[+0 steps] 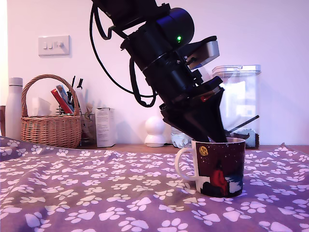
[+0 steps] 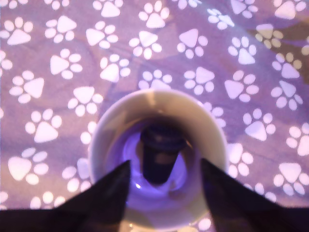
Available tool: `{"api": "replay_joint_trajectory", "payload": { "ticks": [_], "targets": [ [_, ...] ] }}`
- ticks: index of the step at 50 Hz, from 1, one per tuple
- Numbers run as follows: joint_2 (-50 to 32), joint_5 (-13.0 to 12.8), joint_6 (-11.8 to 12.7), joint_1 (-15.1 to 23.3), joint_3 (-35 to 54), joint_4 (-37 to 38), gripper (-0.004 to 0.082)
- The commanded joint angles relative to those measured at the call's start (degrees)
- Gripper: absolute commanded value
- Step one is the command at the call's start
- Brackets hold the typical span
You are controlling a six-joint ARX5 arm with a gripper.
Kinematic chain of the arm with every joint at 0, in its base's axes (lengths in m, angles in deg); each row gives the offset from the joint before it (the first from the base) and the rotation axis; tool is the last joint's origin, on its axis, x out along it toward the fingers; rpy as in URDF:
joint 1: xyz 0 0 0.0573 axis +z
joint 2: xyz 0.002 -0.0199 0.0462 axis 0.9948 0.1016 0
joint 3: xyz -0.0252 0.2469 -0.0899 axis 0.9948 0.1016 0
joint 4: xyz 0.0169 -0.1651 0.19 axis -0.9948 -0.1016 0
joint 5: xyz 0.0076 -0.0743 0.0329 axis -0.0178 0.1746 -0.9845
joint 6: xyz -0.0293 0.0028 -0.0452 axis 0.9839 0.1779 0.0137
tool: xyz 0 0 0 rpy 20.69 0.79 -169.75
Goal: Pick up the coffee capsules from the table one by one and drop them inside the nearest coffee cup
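The maroon coffee cup [image 1: 219,166] with a white handle, a yellow moon and a red figure stands on the purple paw-print table [image 1: 96,193], at the exterior view's right. My gripper [image 1: 216,134] points down into the cup's mouth, its fingertips at the rim. From the wrist view I look straight into the cup [image 2: 154,104]. A dark coffee capsule [image 2: 161,152] rests on its bottom. My gripper [image 2: 165,169] is open, and both dark fingers [image 2: 113,193] stand apart from the capsule. No other capsule shows on the cloth.
Along the back ledge stand a wicker basket [image 1: 50,128], a white bottle [image 1: 14,108], a small white box [image 1: 105,126], a white round figure [image 1: 156,130] and a clear plastic container [image 1: 240,104] right behind the cup.
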Motion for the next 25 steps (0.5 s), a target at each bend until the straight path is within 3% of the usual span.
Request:
{"api": "replay_joint_trajectory", "payload": {
  "ticks": [1,13,20,25],
  "targets": [
    [0.66,0.07,-0.09,-0.20,0.63,0.87,0.0656],
    [-1.09,0.15,-0.04,-0.13,0.63,3.91,0.0641],
    [-2.91,0.50,-0.04,-0.02,0.66,4.37,0.0543],
    [-4.79,1.22,-0.02,0.15,1.18,5.09,0.0415]
  ]
}}
